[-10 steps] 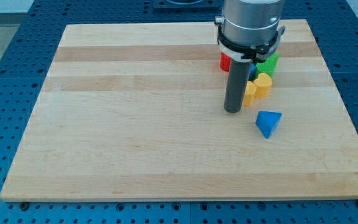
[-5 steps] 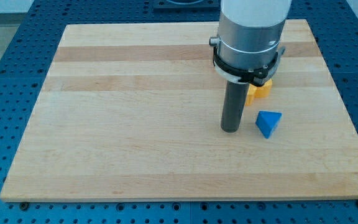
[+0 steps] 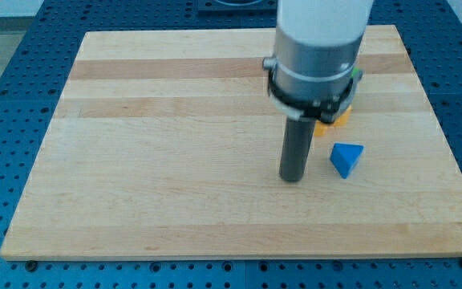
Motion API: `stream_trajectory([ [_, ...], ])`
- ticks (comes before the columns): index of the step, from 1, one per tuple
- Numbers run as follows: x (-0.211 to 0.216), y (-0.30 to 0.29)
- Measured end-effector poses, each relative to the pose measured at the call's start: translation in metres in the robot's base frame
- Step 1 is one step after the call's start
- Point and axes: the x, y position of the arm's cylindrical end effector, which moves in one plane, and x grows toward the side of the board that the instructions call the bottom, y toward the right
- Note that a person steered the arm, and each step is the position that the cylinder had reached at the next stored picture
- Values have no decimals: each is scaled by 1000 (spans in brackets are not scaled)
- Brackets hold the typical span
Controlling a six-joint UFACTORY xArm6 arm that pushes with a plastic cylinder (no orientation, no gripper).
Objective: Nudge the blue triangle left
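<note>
The blue triangle [image 3: 346,158] lies on the wooden board [image 3: 175,160] toward the view's right, a little below the middle. My tip [image 3: 293,179] rests on the board to the left of the blue triangle and slightly lower, with a gap between them. The rod hangs from a large grey and white arm head that fills the view's top centre right.
An orange-yellow block [image 3: 332,120] peeks out from behind the arm head just above the blue triangle. A sliver of a green block [image 3: 357,77] shows at the head's right edge. Other blocks behind the head are hidden. The board sits on a blue perforated table [image 3: 6,120].
My tip has moved toward the view's bottom and slightly left. The arm head now hides the red block and most of the green and yellow blocks. The blue triangle has not moved.
</note>
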Motion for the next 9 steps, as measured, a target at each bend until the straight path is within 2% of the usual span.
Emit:
stream_trajectory([
  [1, 53, -1],
  [2, 52, 66],
  [3, 16, 158],
  [4, -25, 179],
  [6, -33, 123],
  [8, -32, 113],
  [9, 0, 66],
])
